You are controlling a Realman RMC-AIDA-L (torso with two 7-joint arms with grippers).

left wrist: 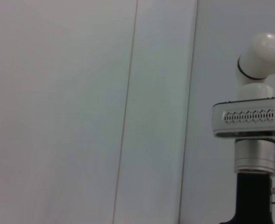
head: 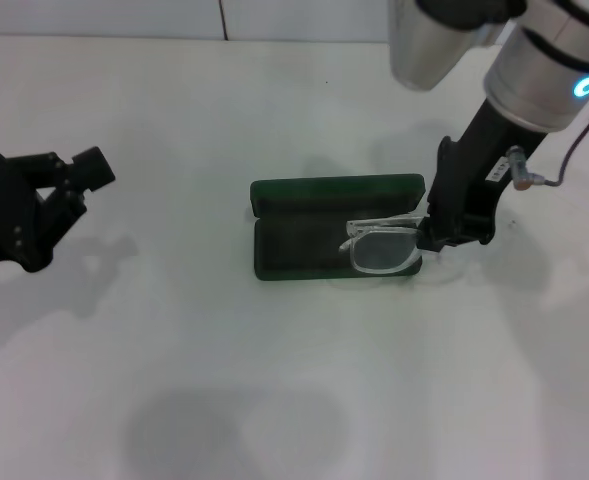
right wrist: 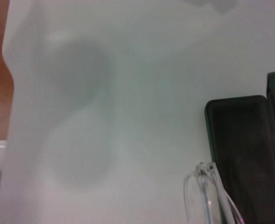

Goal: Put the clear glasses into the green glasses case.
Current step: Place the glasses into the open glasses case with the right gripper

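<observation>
Right gripper (head: 426,236) is gripping the clear glasses (head: 382,246) at the right end of the open green glasses case (head: 304,245).

You're looking at the case lying open mid-table (head: 274,380), lid flipped toward the far side, felt-lined tray facing up. The glasses are sitting tilted over the tray's right end, lens hanging above the felt lining, so they're not lying flat inside. The right gripper's fingers are clamping the glasses' right side, just beside the case's right edge. In the right wrist view you're seeing the glasses' folded clear arms (right wrist: 212,196) just beside the dark tray (right wrist: 244,154). The left gripper (head: 69,180) is hovering well off to the left, far from the case, fingers nearly closed and carrying nothing. The left wrist view is showing only the wall and the right arm (left wrist: 256,121).
</observation>
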